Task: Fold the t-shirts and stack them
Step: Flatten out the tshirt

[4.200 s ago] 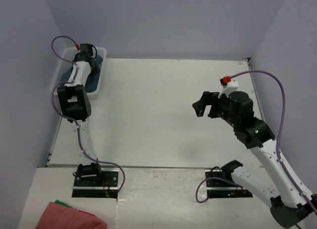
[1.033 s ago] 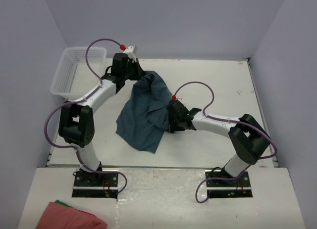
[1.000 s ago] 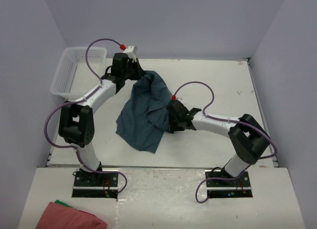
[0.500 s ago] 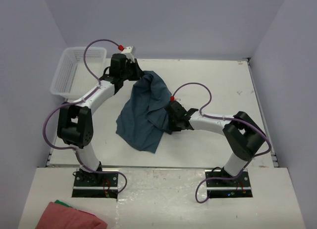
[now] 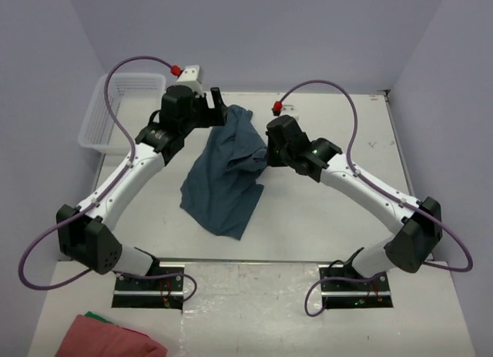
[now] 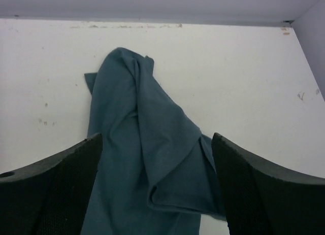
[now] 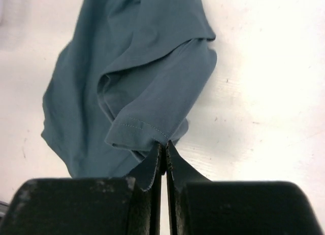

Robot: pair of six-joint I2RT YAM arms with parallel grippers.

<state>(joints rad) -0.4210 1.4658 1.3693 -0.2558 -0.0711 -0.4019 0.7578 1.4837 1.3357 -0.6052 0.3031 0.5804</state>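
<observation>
A crumpled teal t-shirt lies in the middle of the white table, one end bunched toward the back. My left gripper hovers open high over the table. In the left wrist view the shirt lies below and between the spread fingers, and nothing is held. My right gripper is shut on the shirt's right edge. In the right wrist view the jaws pinch a stitched sleeve hem, and the rest of the shirt hangs beyond.
A white mesh basket stands at the table's back left corner. Pink cloth with a green edge lies on the near ledge at the bottom left. Lilac walls close in the left, back and right sides.
The left gripper has opened, letting go of the shirt's top end, and its arm has swung. The right gripper has shut on the sleeve hem and lifted it.
</observation>
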